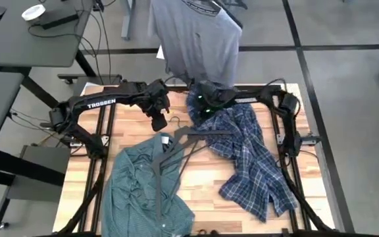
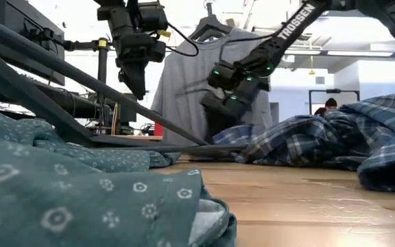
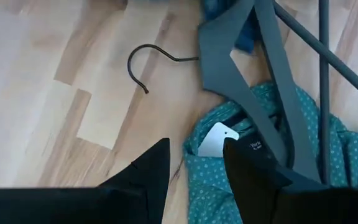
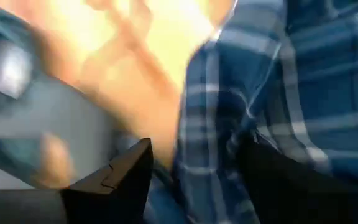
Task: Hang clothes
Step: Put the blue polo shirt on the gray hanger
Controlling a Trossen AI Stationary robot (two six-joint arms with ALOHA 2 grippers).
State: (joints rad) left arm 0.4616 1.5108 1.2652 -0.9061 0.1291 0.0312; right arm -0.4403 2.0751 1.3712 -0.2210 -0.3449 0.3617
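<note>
Three shirts: my grey tee (image 1: 199,39) hangs past the bench's (image 1: 137,128) far edge, the plaid shirt (image 1: 252,161) sprawls crumpled along the right edge, the green shirt (image 1: 140,187) lies by the near-left corner. "TROSSEN" marks my arm. My left tool (image 3: 194,171) hangs spread above two hangers (image 1: 183,148); my right tool (image 4: 191,171), spread, presses into plaid.

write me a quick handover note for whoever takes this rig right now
Left gripper: fingers open, empty, raised over the green dotted shirt's collar.
Right gripper: fingers open around a fold of the blue-white plaid shirt, at its back edge.
Done: grey tee hangs behind the wooden table.
Left: green and plaid shirts, both lying on the table; dark hangers lie between them.
</note>
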